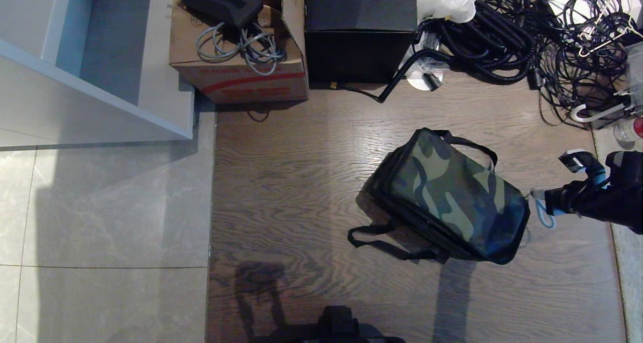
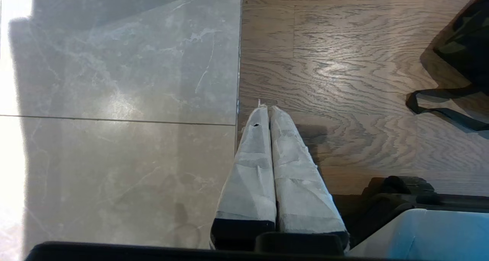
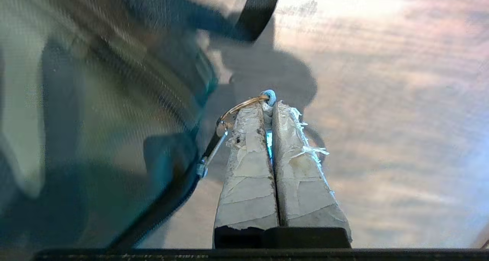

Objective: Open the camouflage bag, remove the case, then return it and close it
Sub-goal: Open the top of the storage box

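Note:
The camouflage bag [image 1: 447, 192] lies closed on the wooden floor, its lid up and its black straps [image 1: 382, 240] spread beside it. At the bag's right end, my right gripper [image 1: 538, 198] is shut on a blue cord loop [image 3: 270, 96]. The loop hangs from a metal ring [image 3: 240, 105] on the bag's zipper pull [image 3: 214, 146]. In the right wrist view the bag [image 3: 95, 119] fills the side next to the gripper [image 3: 272, 106]. My left gripper [image 2: 267, 110] hangs shut and empty above the seam between tile and wood, far from the bag [image 2: 466, 43]. The case is out of view.
Behind the bag stand a brown cardboard box [image 1: 236, 72] with cables on it and a black box with a swirl emblem [image 1: 359, 26]. A tangle of black cables [image 1: 502, 36] covers the back right. A white cabinet [image 1: 100, 82] stands at the back left on grey tiles.

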Available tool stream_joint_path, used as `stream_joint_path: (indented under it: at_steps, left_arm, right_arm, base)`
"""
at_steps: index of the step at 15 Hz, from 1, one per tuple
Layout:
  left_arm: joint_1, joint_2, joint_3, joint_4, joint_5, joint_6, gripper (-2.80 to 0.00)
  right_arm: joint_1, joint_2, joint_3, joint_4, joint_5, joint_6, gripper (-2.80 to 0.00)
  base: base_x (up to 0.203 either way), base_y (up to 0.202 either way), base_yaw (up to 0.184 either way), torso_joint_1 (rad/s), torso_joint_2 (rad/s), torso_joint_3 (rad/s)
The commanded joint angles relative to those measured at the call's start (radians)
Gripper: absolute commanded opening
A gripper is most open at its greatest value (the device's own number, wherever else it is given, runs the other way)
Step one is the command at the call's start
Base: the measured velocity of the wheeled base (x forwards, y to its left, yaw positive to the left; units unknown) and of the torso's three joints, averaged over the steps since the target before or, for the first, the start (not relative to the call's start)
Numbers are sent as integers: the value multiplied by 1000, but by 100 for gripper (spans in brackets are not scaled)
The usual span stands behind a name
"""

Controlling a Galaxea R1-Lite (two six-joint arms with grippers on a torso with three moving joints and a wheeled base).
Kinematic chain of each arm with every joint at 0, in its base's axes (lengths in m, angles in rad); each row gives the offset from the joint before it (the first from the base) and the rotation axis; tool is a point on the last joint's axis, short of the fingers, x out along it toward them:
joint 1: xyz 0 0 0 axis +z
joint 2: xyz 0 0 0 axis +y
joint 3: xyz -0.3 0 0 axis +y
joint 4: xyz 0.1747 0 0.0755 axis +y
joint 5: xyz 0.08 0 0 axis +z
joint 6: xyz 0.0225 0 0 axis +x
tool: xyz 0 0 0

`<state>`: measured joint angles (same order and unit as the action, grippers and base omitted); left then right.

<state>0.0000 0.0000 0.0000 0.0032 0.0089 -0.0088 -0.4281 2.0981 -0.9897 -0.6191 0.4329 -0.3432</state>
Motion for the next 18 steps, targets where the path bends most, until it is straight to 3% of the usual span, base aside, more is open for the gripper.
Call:
stream_joint_path:
  at_steps: [1, 9, 10, 14, 18]
  left_arm:
    - [0, 0, 0, 0, 0, 0, -280]
    - [0, 0, 0, 0, 0, 0, -280]
    - [0, 0, -1, 0, 0, 0, -280]
    - [0, 0, 0, 0, 0, 0, -280]
    - [0, 0, 0, 0, 0, 0, -280]
  right_arm:
    - [-1, 10, -14, -1, 2, 20, -280]
    - [-23, -68, 47, 14, -1, 24, -280]
    - [-22, -62, 48, 15, -5, 30, 0]
    - [-23, -41, 97, -9, 0, 23, 0]
    - [-74, -150, 154, 30, 10, 40, 0]
  base:
    - [0, 0, 0, 0, 0, 0]
    - [0, 0, 0, 0, 0, 0]
    - [0, 0, 0, 0, 0, 0]
    - [0, 0, 0, 0, 0, 0]
    - [0, 0, 0, 0, 0, 0]
